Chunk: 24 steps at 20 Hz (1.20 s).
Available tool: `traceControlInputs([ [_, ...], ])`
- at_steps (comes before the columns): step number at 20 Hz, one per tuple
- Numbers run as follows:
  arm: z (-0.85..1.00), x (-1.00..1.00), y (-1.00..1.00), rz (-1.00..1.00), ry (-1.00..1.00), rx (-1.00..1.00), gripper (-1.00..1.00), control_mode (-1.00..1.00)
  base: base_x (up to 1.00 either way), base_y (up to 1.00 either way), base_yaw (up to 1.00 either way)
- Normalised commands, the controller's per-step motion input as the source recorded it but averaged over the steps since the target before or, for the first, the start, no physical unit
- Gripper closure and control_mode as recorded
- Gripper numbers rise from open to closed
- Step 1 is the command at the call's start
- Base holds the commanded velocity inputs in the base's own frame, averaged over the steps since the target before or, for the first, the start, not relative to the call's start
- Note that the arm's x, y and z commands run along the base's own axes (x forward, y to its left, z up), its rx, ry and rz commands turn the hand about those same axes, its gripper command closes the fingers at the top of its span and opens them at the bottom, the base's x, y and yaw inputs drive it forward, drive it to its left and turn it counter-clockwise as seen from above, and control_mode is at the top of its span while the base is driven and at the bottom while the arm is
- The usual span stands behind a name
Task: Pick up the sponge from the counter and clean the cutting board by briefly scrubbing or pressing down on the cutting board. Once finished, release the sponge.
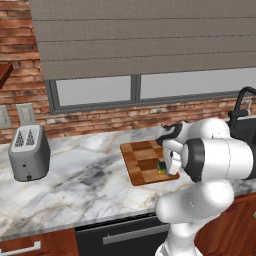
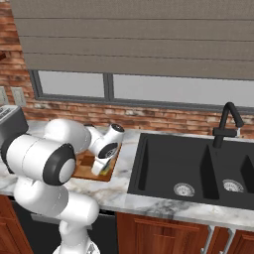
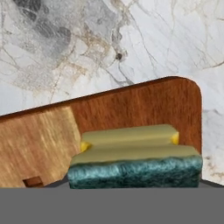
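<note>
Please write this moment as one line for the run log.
phase: scrubbing | gripper: shut on sponge | sponge: on cutting board, near its right edge | counter: toaster at left

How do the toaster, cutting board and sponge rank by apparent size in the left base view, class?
1. Toaster and cutting board: look alike, and the arm hides part of the board.
2. Sponge: clearly smallest.

Left of pincer (image 1: 169,167): bare counter (image 1: 90,175) is lying open.
Far left: toaster (image 1: 28,152) is standing.
Right: sink (image 2: 191,171) is dropping away.
</note>
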Motion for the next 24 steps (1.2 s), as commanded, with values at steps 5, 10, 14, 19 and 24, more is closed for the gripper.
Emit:
traceControlInputs([
  [5,-0.34,0.12,-0.06,0.01,0.0,0.04,1.0,-1.0,0.0,0.0,0.0],
  [10,-0.31,0.45,-0.06,0.01,0.0,0.04,1.0,-1.0,0.0,0.0,0.0],
  [14,-0.12,0.69,0.0,0.0,0.0,0.0,1.0,-1.0,0.0,0.0,0.0],
  [19,0.0,0.73,0.0,0.0,0.0,0.0,1.0,-1.0,0.0,0.0,0.0],
  [24,-0.04,0.74,0.0,0.0,0.0,0.0,1.0,-1.0,0.0,0.0,0.0],
])
